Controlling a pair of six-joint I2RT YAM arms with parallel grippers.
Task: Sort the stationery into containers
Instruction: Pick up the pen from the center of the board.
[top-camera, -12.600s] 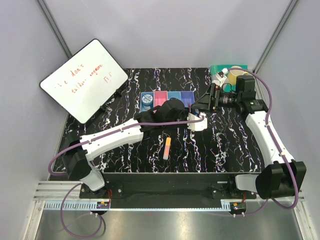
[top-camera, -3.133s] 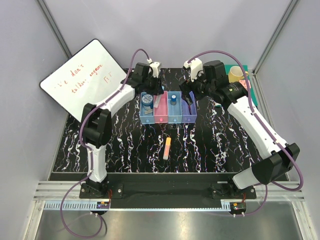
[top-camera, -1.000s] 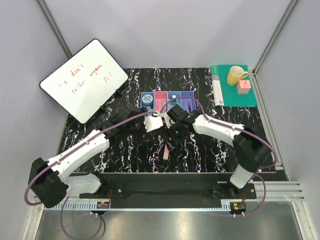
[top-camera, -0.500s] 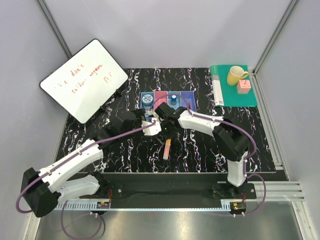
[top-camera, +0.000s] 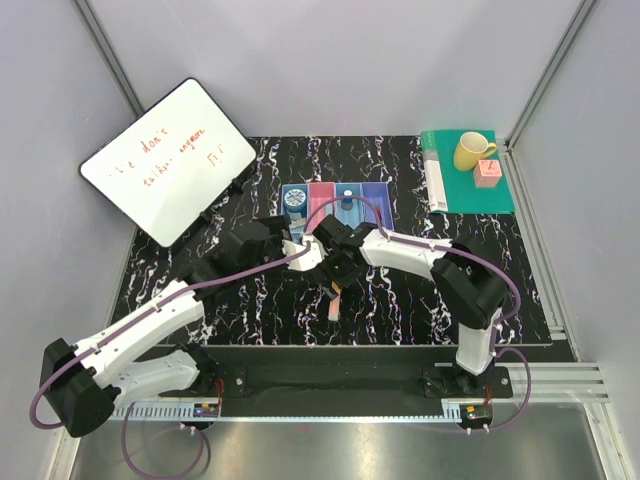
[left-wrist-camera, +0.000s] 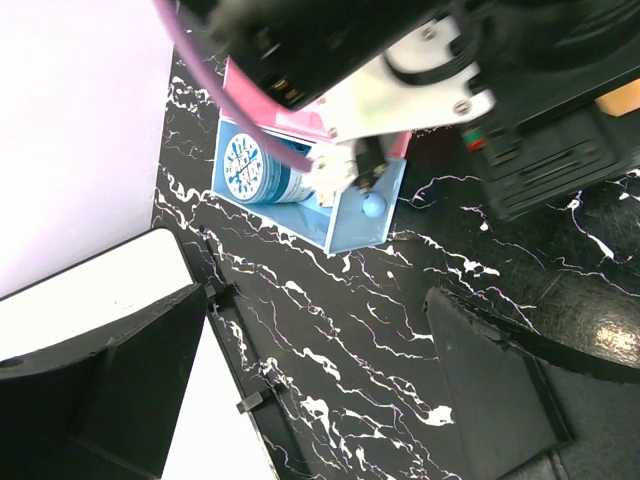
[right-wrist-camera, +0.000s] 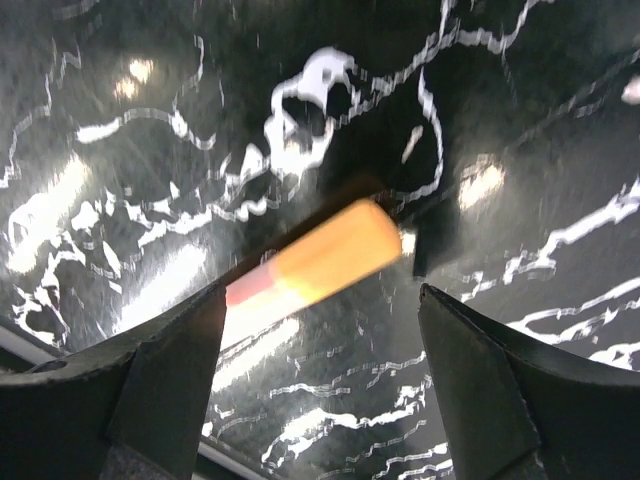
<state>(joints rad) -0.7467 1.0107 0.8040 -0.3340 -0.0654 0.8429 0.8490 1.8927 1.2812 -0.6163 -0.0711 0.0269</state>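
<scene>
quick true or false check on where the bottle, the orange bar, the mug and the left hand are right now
1. The blue round bottle sits in the light blue end bin. True.
2. The orange-yellow bar is in a bin. False: it lies on the table, under the open right hand.
3. The yellow mug stands on the green book. True.
4. The left hand grips a pen. False: it is open and empty.

An orange-yellow bar (right-wrist-camera: 310, 265), pink at one end, lies flat near the row of four joined bins (top-camera: 376, 193). A blue round bottle (top-camera: 294, 200) sits in the leftmost bin.
</scene>
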